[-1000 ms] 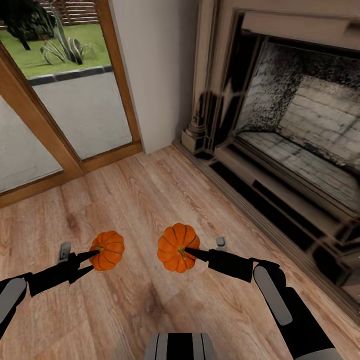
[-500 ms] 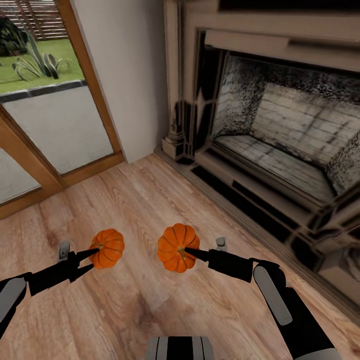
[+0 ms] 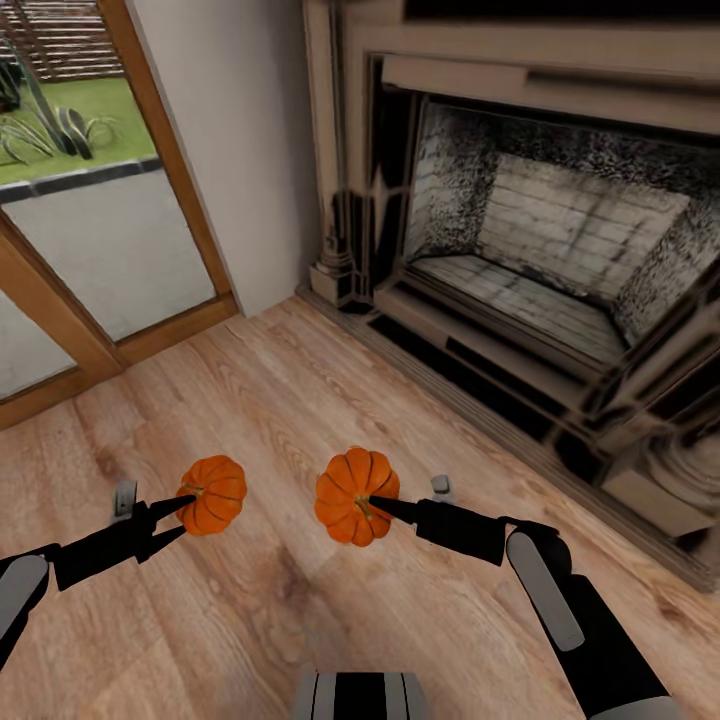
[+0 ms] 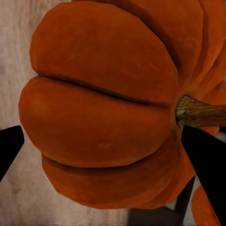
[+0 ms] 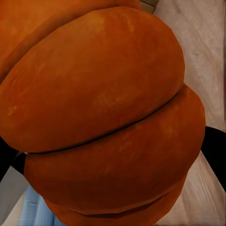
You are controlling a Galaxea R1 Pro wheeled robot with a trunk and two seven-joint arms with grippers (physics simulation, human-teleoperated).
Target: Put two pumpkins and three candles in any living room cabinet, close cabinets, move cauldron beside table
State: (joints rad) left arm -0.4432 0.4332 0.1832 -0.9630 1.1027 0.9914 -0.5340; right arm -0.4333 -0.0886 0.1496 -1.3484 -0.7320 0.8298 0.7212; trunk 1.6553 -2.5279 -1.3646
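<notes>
Both pumpkins ride in the air above the wood-plank floor (image 3: 300, 400), one per arm, likely carried together to save a cabinet trip. Left gripper (image 3: 180, 510) jaws clamp the smaller pumpkin (image 3: 212, 495) near its stem; right gripper (image 3: 385, 505) jaws grip the larger pumpkin (image 3: 355, 495). Skins ribbed, matte orange, squat. Sooty brick fireplace (image 3: 540, 240) far right.

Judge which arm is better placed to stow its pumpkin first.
Neither, on this evidence. The left gripper and right gripper each hold a pumpkin at similar height above the wood floor; ahead stands a fireplace, not a cabinet.
</notes>
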